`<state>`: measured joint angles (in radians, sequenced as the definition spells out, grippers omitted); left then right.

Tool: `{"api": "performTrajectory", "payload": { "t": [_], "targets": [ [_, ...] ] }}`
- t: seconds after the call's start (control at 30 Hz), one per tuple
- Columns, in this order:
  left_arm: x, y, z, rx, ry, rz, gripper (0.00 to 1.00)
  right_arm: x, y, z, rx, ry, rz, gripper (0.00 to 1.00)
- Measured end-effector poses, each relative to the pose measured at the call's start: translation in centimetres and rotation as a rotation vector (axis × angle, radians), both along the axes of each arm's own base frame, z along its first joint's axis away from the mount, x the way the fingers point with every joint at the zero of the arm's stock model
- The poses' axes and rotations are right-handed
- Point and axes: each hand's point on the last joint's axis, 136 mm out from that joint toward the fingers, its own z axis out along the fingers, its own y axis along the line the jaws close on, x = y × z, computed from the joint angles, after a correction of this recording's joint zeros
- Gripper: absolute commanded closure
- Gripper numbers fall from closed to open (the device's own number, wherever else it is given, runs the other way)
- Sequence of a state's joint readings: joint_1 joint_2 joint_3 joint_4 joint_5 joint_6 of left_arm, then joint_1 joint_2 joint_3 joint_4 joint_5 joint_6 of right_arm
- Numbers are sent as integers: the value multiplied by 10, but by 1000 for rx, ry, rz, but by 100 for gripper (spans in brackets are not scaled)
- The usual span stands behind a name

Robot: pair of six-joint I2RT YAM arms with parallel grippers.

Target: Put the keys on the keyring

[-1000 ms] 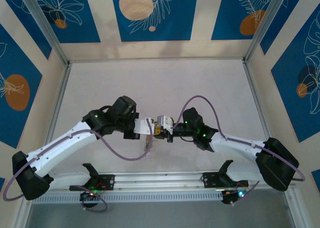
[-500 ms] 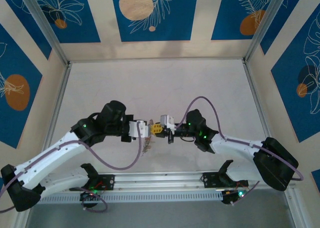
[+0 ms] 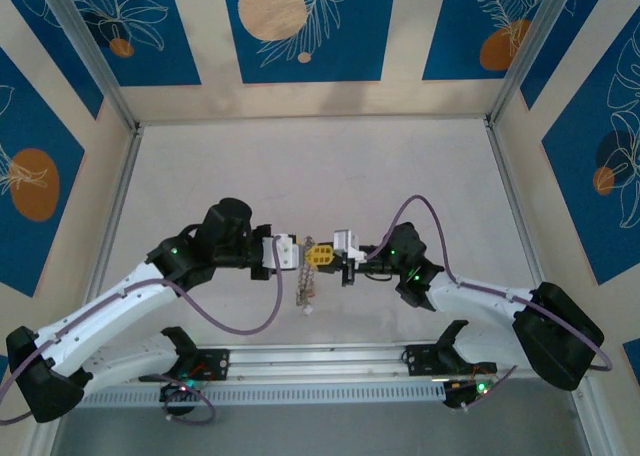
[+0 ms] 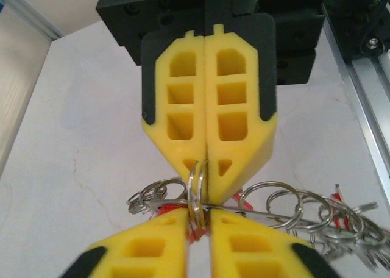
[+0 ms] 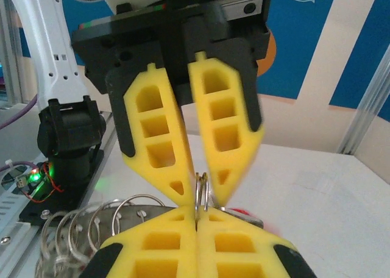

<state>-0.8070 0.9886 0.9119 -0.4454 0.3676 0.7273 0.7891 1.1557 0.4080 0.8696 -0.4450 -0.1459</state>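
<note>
My two grippers meet tip to tip above the table's near middle. My right gripper is shut on a small steel split ring that stands upright. My left gripper faces it. Its fingers are a little apart on either side of that same ring, in a narrow gap. Just behind the ring is a red key tag. The keyring, a flat silvery band, runs sideways under the grippers. Several more split rings are strung on it. In the top view this bunch dangles below the left gripper and the right gripper.
An aluminium rail with both arm bases runs along the near edge. Frame posts and patterned walls bound the white table. Purple cables loop off each arm.
The right gripper has closed onto the small ring. The left jaws opened and have narrowed again around it. The meeting point has shifted slightly right, and the bunch hangs a little higher.
</note>
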Motion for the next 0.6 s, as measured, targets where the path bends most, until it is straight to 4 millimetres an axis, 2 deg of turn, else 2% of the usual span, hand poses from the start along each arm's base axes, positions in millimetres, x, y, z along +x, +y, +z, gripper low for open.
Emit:
{"api": "performTrajectory", "payload": {
  "t": [0.13,0.23,0.33,0.43,0.6],
  "targets": [
    [0,0,-5,-12,26,9,100,1,-2,-4,-1,8,-11,100],
    [1,-1,-3,-28,34,14,100,1,-3,-3,7,10,-16,100],
    [1,0,-1,-33,31,19,100,2,-3,-3,8,10,-20,84],
    [5,5,-5,-1,30,52,100,4,-1,-7,-24,24,-27,79],
    [12,13,-9,84,13,85,100,7,5,-11,-80,34,-43,78]
  ]
}}
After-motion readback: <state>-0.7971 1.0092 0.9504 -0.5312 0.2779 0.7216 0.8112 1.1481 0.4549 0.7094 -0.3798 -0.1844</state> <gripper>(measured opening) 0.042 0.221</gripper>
